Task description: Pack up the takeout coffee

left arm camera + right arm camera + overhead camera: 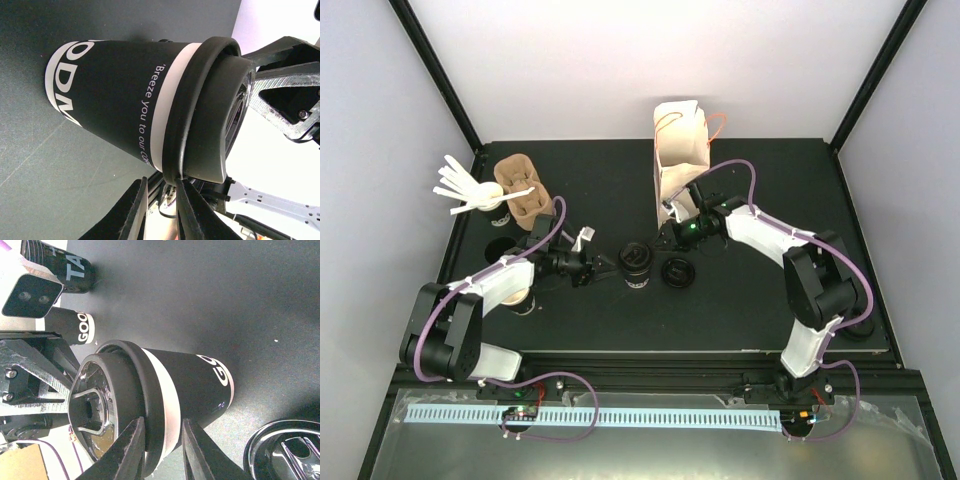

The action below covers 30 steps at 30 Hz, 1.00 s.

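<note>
One takeout coffee (635, 265), a black cup with white lettering and a black lid, stands mid-table between my two grippers. My left gripper (611, 267) reaches it from the left. In the left wrist view that gripper (162, 182) is narrowed onto the rim of the lid (200, 110), with one finger (192, 210) touching it. My right gripper (657, 248) comes from the right. In the right wrist view its part-open fingers are at the lid's rim and the cup's white band (170, 405). A loose black lid (678, 272) lies right of the cup.
A white paper bag (680, 160) stands open behind the right gripper. Brown cup carriers (520, 195) and a cup of white stirrers (485, 200) sit at the back left. Another black cup (523, 301) stands by the left arm. Two black cups (75, 325) show beyond the takeout coffee.
</note>
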Tool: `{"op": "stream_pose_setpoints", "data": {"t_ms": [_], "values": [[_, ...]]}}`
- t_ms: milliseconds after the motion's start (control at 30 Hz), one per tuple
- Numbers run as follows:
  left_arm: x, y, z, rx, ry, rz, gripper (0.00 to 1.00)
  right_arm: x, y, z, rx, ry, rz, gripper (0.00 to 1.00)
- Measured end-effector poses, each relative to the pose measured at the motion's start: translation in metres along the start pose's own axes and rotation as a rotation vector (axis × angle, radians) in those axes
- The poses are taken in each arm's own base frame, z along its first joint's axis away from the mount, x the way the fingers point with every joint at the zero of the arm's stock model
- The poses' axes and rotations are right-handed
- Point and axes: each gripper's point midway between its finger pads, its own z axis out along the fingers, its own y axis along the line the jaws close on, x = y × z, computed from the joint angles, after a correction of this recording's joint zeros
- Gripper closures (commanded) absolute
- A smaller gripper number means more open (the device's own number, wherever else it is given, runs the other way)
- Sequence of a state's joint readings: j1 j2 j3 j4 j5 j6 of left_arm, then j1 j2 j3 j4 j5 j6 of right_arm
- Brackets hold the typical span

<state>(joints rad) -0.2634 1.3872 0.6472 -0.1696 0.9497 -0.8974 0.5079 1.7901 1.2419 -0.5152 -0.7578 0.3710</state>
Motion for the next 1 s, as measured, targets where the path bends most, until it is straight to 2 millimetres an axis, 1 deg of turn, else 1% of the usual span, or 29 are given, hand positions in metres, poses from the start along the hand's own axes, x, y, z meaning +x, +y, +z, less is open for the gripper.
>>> {"op": "stream_pose_setpoints", "data": {"t_ms": [133,433,600,833,1000], "values": [[-0.0006,-0.0006,0.0000,0.002,-0.002,-0.001,0.80,-0.0005,-0.0003,0.0001,-0.002,0.000,0.001,0.76],[-0.0045,-0.0060,0.0000,0.020,-0.014,0.018,0.75,0.0002,-0.0001,0.0013,-0.011,0.006,0.005,0.76],[-0.0050,-0.0058,0.0003,0.020,-0.015,0.016,0.80,-0.0004,0.0001,0.0013,-0.011,0.005,0.004,0.76],[-0.0060,-0.0004,0.0040,0.013,-0.001,-0.004,0.87,-0.0023,0.0002,0.0024,-0.016,0.007,0.005,0.76],[-0.0053,-0.0015,0.0047,0.021,0.010,0.000,0.89,-0.0026,-0.0003,0.0035,-0.023,0.011,0.007,0.77]]}}
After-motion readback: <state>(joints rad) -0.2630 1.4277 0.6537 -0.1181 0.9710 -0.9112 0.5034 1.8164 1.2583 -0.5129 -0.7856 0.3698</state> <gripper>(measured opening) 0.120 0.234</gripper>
